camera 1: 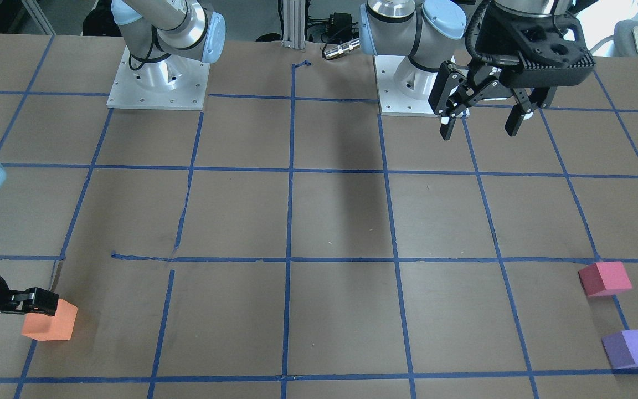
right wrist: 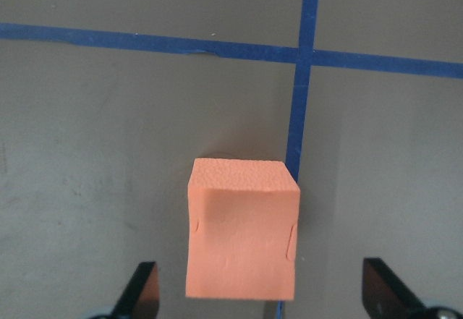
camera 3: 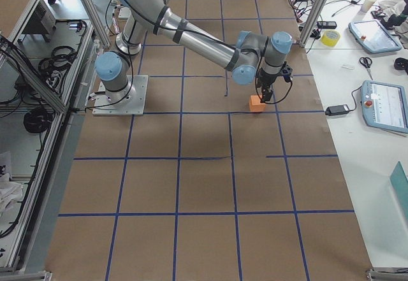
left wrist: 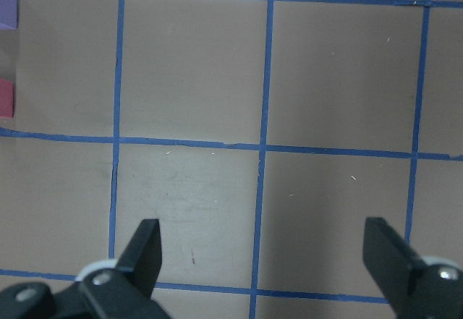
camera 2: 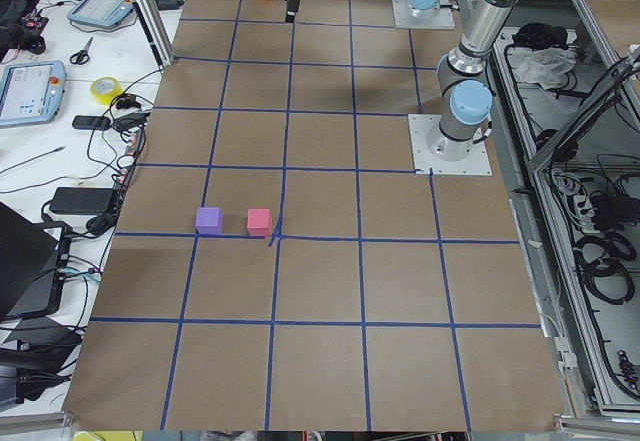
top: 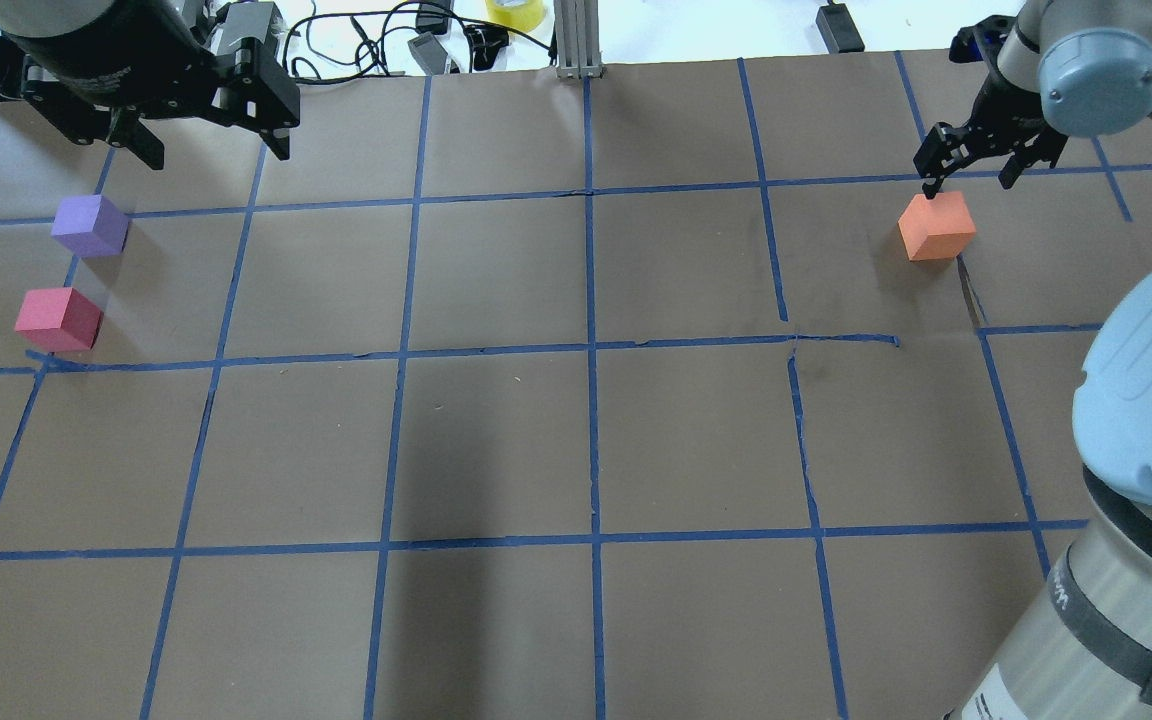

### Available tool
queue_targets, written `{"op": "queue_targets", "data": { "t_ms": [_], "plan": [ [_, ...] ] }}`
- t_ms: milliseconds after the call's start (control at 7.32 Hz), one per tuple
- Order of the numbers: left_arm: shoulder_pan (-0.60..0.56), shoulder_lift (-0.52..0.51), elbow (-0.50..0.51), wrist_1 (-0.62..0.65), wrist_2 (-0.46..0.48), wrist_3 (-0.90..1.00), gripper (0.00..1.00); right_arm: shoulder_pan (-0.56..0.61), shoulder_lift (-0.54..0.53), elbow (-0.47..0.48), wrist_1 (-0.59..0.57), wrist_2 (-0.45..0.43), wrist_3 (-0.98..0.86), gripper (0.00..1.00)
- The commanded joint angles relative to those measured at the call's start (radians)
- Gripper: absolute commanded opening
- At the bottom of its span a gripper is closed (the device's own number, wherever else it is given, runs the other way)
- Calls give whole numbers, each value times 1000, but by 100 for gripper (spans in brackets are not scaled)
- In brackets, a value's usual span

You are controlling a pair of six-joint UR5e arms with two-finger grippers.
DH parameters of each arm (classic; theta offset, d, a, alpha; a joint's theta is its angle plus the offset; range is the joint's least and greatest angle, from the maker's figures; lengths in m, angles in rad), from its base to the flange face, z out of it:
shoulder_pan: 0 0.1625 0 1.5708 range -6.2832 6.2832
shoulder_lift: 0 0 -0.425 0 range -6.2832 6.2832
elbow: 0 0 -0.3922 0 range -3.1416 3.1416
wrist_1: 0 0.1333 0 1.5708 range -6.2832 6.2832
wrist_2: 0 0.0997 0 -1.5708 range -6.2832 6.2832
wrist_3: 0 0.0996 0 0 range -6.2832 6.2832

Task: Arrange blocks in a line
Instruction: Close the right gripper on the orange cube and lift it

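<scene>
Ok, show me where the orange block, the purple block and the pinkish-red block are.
orange block (top: 936, 227): overhead view, middle of the cube.
purple block (top: 89, 226): overhead view, middle of the cube.
pinkish-red block (top: 59, 319): overhead view, middle of the cube.

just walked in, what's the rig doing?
Lining up blocks, early on. The right gripper is open at the orange foam cube, fingers either side, not closed on it. The cube sits on the brown gridded table. The left gripper hangs open and empty high above the table, well away from the purple foam cube and pinkish-red foam cube, side by side at the robot's left end. No three-block line yet.
</scene>
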Motion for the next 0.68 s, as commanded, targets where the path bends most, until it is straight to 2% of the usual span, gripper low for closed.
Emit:
{"op": "queue_targets", "data": {
  "t_ms": [0, 273, 410, 547],
  "plan": [
    [4, 1, 0, 0, -3, 0, 100, 0, 50, 2, -28, 2, -24, 100],
    [6, 1, 0, 0, -1, 0, 100, 0, 61, 5, -33, 0, -22, 99],
    [6, 2, 0, 0, -1, 0, 100, 0, 68, 6, -36, 11, -11, 85],
    [6, 1, 0, 0, -1, 0, 100, -3, 64, 8, -31, 3, -10, 52]
  ]
}}
